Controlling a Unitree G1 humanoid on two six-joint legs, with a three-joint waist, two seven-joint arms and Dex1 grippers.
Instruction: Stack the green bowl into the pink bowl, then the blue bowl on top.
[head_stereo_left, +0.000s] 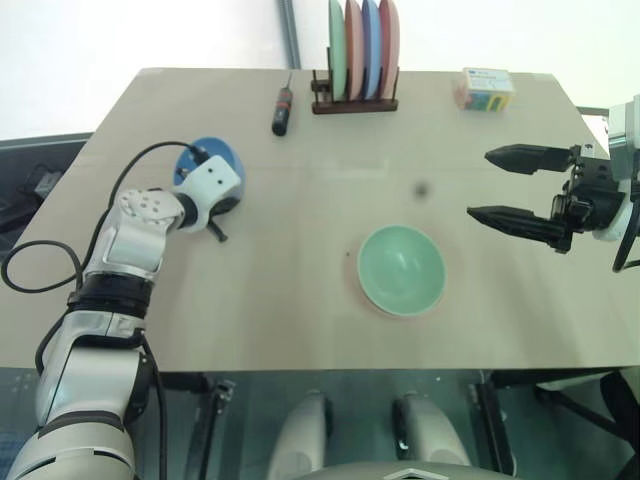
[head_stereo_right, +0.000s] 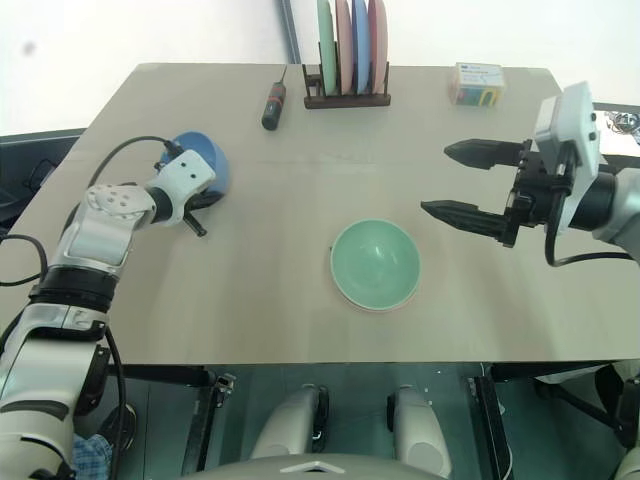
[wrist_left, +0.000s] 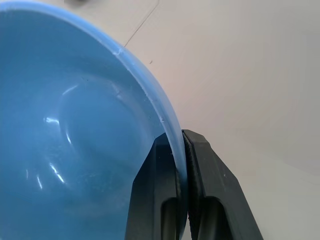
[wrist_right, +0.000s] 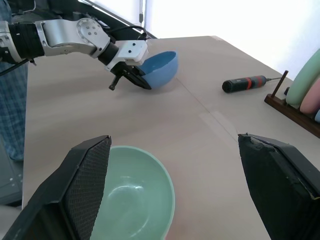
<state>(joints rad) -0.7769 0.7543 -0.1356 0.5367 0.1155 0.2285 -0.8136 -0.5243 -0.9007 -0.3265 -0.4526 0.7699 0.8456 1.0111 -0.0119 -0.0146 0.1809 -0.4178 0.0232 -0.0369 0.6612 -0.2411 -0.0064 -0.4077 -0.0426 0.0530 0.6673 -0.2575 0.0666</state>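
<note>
The blue bowl (head_stereo_left: 212, 156) sits at the table's left, tipped up on its side in the right wrist view. My left gripper (wrist_left: 181, 142) is shut on its rim, one finger inside and one outside. The green bowl (head_stereo_left: 401, 268) rests upright in the middle of the table. A thin pinkish edge, the pink bowl (head_stereo_left: 366, 296), shows under its near rim and is otherwise hidden. My right gripper (head_stereo_left: 480, 183) hovers open to the right of the green bowl, pointing left, with nothing between its fingers.
A wooden rack of upright coloured plates (head_stereo_left: 355, 55) stands at the table's far edge. A red-and-black screwdriver (head_stereo_left: 283, 110) lies to its left and a small colourful box (head_stereo_left: 487, 88) at the far right. A black cable (head_stereo_left: 150, 155) loops from my left wrist.
</note>
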